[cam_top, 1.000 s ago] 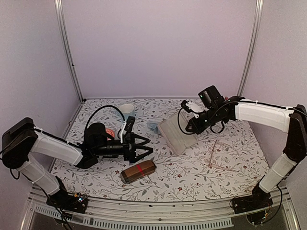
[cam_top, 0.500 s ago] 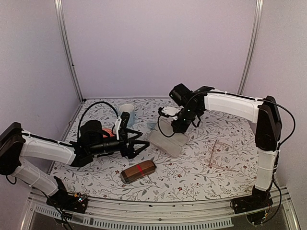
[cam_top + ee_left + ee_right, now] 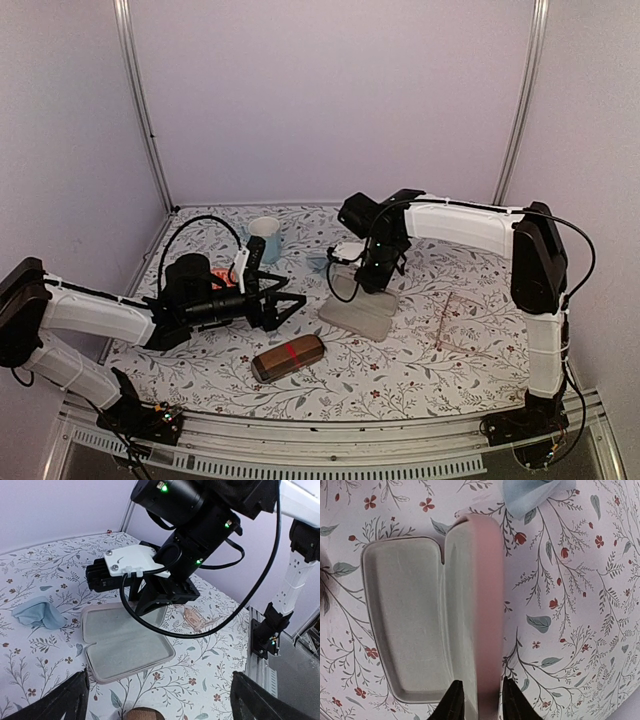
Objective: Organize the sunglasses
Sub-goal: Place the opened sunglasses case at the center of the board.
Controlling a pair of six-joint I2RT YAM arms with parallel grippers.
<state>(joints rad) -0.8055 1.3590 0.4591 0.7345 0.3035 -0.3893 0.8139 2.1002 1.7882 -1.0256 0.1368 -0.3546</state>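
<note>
Visible on the floral worktop: two oblong cases, namely one pink hard case (image 3: 358,315) and one brown red-banded case (image 3: 288,357); one pair of pale translucent pinkish-tan sunglasses (image 3: 196,621); one light blue cup (image 3: 266,238); one crumpled pale blue cloth (image 3: 318,263).

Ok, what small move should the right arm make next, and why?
Probably open the right end effector fully and lift clear. The pink case already lies open on the table, its lid between the fingers, so it seems placed; the pale-framed sunglasses wait on the table nearby.
</note>
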